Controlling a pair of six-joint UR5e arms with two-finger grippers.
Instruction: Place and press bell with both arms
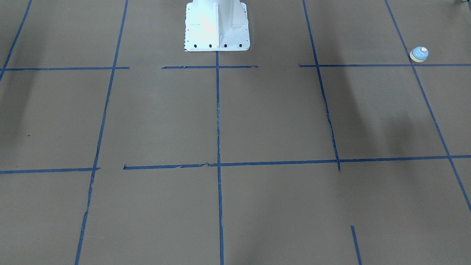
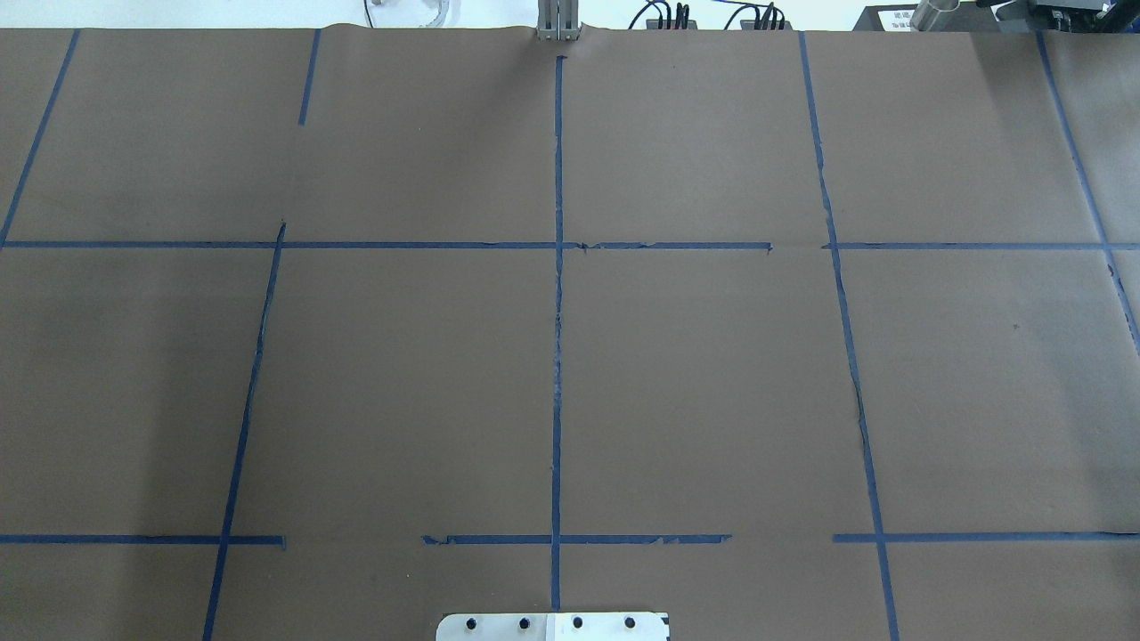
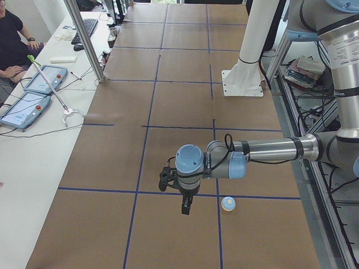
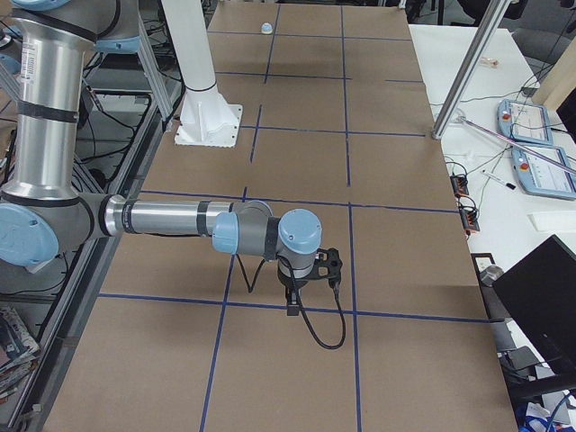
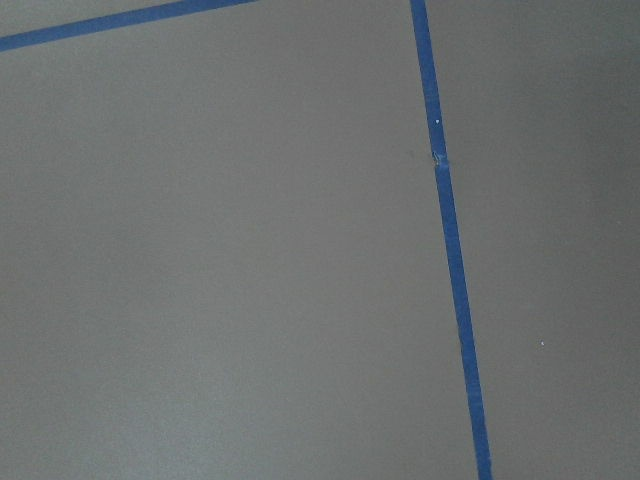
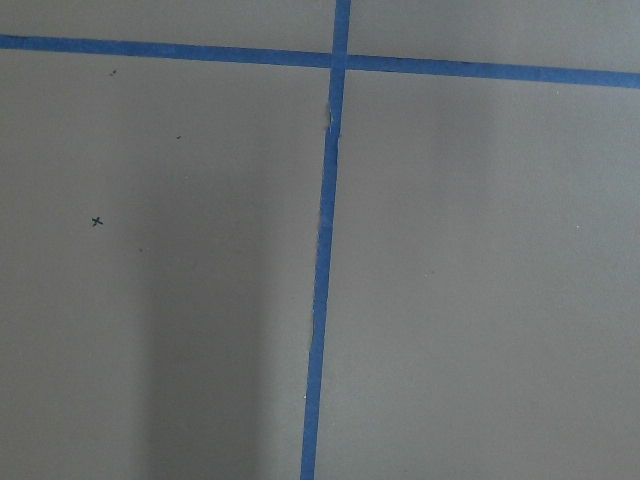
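Note:
The small light-blue bell with its cream button stands upright on the brown table, on the robot's left side, next to a blue tape line. It also shows in the exterior left view and far off in the exterior right view. My left gripper hangs pointing down above the table, a short way beside the bell and apart from it. My right gripper hangs pointing down over the table's other end. I cannot tell whether either is open or shut. Both wrist views show only table.
The white bolted pedestal stands at the robot's edge of the table. Blue tape lines divide the brown table into squares. A side bench with tablets, a metal post and a seated operator lies beyond the far edge.

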